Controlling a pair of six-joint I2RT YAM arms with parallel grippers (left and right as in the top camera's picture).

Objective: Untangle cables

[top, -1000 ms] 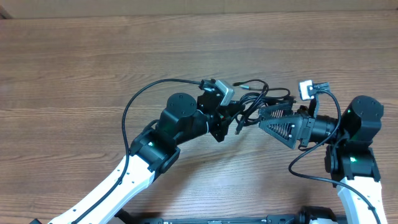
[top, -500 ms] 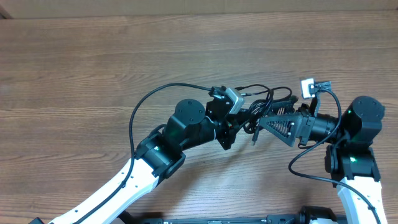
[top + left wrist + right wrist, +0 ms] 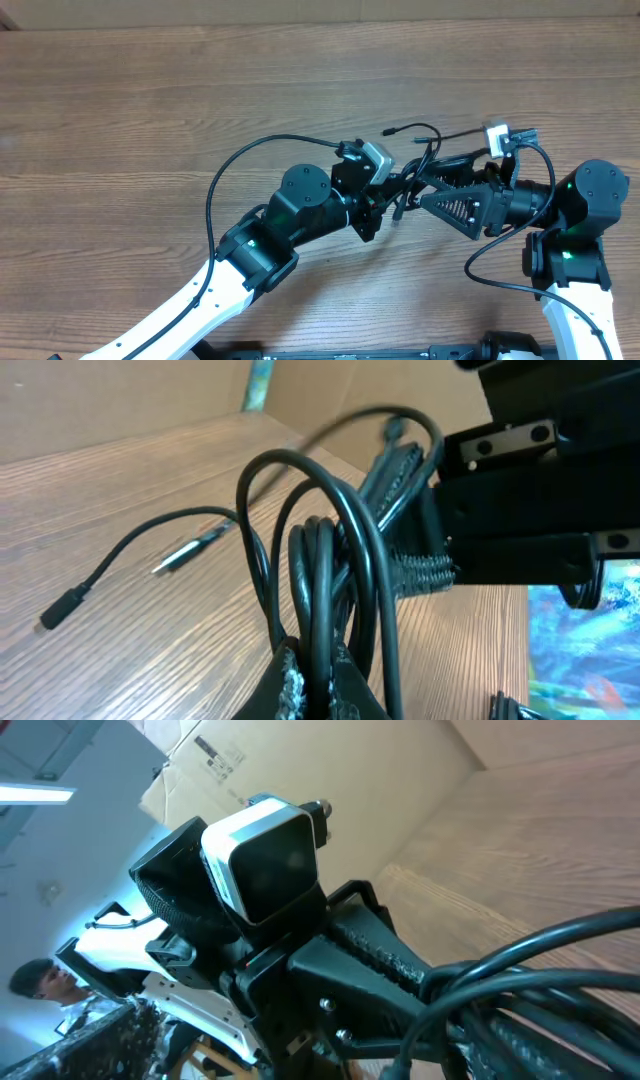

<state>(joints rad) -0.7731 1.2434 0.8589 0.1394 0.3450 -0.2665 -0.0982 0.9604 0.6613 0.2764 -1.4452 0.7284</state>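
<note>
The cables (image 3: 420, 165) are a bundle of thin black cords held by my left gripper above the table's middle right. My left gripper (image 3: 385, 195) is shut on several looped strands; in the left wrist view the strands (image 3: 320, 580) rise from between its fingers (image 3: 322, 685). My right gripper (image 3: 425, 190) comes in from the right and is open beside the same bundle, whose cords (image 3: 540, 980) cross the right wrist view. Loose ends with small plugs (image 3: 60, 610) and a silver tip (image 3: 178, 558) stick out in the air above the wood; one plug end (image 3: 388, 131) sticks out at the back.
The wooden table (image 3: 150, 110) stretches to the left and back. The left arm's own thicker black wire (image 3: 215, 185) loops over the table. A cardboard wall (image 3: 120, 395) stands behind the table's far edge.
The left gripper moved right toward the right gripper, then held. The right arm rose slightly. One plug end still sticks out at the back.
</note>
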